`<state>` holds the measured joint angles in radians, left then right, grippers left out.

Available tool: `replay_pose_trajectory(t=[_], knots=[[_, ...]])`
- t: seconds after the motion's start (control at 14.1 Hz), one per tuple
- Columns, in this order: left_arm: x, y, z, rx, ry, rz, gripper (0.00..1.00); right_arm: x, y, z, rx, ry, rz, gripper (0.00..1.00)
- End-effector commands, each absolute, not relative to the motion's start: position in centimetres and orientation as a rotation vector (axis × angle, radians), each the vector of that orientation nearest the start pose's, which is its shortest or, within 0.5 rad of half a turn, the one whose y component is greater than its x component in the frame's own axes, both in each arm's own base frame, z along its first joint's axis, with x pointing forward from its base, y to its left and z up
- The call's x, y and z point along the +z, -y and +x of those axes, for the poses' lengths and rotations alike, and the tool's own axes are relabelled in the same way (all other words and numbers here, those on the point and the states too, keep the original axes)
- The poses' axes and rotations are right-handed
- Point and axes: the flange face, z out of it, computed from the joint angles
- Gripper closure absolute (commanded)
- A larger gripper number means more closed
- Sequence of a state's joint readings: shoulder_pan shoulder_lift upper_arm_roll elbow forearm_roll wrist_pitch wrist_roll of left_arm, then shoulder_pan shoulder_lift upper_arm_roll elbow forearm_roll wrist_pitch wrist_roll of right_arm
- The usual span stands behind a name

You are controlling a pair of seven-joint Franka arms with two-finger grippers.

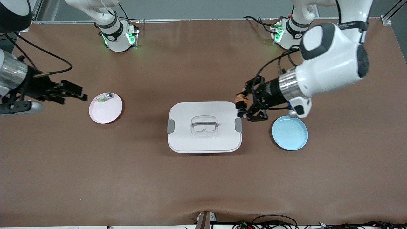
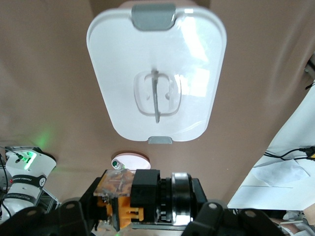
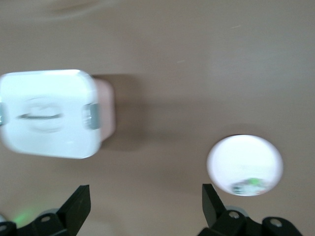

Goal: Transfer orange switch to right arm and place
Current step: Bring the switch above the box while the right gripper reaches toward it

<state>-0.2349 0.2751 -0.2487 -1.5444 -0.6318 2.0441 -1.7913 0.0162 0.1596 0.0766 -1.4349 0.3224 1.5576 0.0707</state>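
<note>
The left gripper pinches the orange switch over the box edge, held out for handover. The right gripper, fingers spread wide, hovers beside the pink plate, awaiting it.

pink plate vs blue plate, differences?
The pink plate holds a small white-and-green part; the blue plate holds nothing. The pink plate lies toward the right arm's end of the table, the blue plate toward the left arm's end, nearer the camera. Both are round, similar size.
</note>
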Motion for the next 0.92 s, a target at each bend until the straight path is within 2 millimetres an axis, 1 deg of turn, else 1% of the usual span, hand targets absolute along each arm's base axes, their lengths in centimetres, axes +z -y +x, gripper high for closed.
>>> replay_pose_trajectory(t=[0.0, 0.14, 0.21, 0.42, 0.5, 0.57, 0.64, 0.78, 0.85], knots=[[53.5, 35.3, 57.4, 0.892, 2.504, -2.452, 0.92, 59.8, -11.2, 59.7, 0.125, 0.047, -2.654, 0.00], [53.0, 37.7, 56.5, 0.863, 2.514, -2.449, 0.92, 59.3, -12.4, 60.0, 0.149, 0.037, -2.560, 0.00], [53.1, 38.9, 56.0, 0.855, 2.535, -2.451, 0.92, 58.8, -13.4, 60.0, 0.152, 0.040, -2.542, 0.00], [52.1, 42.1, 54.8, 0.823, 2.560, -2.463, 0.92, 56.5, -16.2, 59.7, 0.161, -0.011, -2.513, 0.00], [51.8, 43.0, 54.5, 0.807, 2.581, -2.456, 0.92, 56.2, -17.6, 59.3, 0.180, -0.068, -2.509, 0.00], [51.2, 44.3, 53.9, 0.783, 2.573, -2.468, 0.92, 56.0, -19.2, 58.9, 0.182, -0.095, -2.511, 0.00], [50.9, 45.1, 53.5, 0.759, 2.577, -2.480, 0.91, 55.8, -20.9, 58.4, 0.182, -0.095, -2.513, 0.00], [50.4, 46.3, 53.0, 0.755, 2.586, -2.487, 0.91, 55.5, -23.1, 57.7, 0.175, -0.104, -2.510, 0.00], [50.4, 46.8, 52.6, 0.756, 2.589, -2.493, 0.91, 54.7, -24.0, 57.5, 0.182, -0.117, -2.478, 0.00]])
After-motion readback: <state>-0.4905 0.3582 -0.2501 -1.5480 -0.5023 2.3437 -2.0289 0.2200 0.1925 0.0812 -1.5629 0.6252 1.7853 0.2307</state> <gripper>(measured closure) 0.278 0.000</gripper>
